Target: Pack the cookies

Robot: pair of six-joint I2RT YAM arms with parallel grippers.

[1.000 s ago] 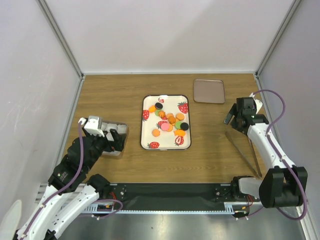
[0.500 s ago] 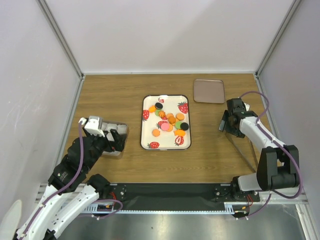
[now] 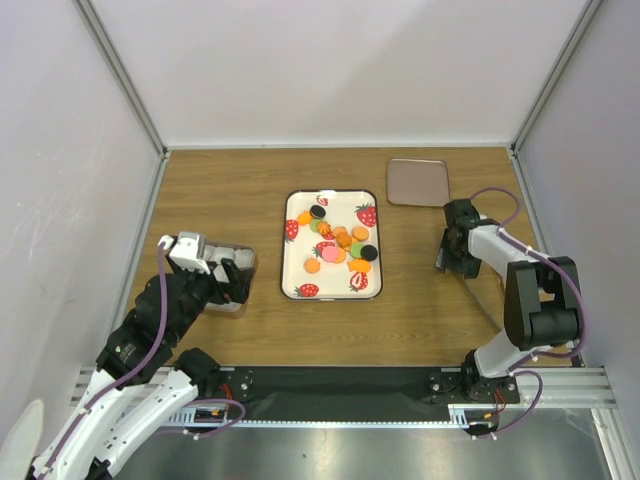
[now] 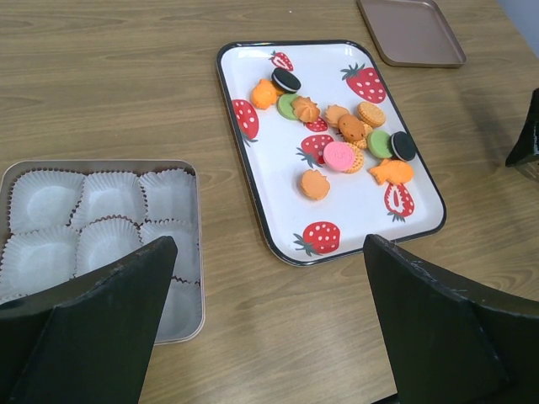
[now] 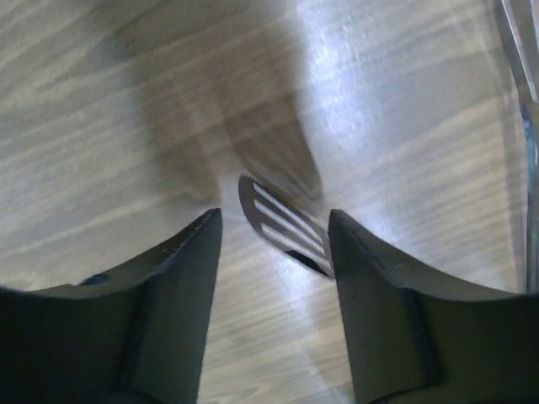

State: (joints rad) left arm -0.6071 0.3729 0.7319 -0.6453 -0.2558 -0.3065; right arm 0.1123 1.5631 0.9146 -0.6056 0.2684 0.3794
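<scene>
At the left of the wooden surface (image 3: 220,200) the left pincer (image 3: 232,280) hangs wide open with nothing in it, high above a rectangular metal tin (image 4: 101,165) filled with white pleated paper cups (image 4: 109,195), all of them empty. In the middle lies a white rectangular tray with a black rim and red strawberry prints (image 4: 278,202), and the small round cookies (image 4: 341,139) sit on it in a loose cluster across its middle: mostly orange, with one pink, a couple green and two black. None is packed yet. Beyond the tray to the right rests a flat brown rounded-square lid (image 3: 418,182). At the right the right pincer (image 3: 450,250) is down at the surface, its jaws partly apart on either side of the slotted tip of the thin metal tongs (image 5: 282,227), with a gap showing on one side, so no firm hold is visible. The step in hand looks like picking up the tongs. To do it well, the grip probably wants to sit further back along the arms rather than at the flat tip, square to them so they do not twist or skid away.
</scene>
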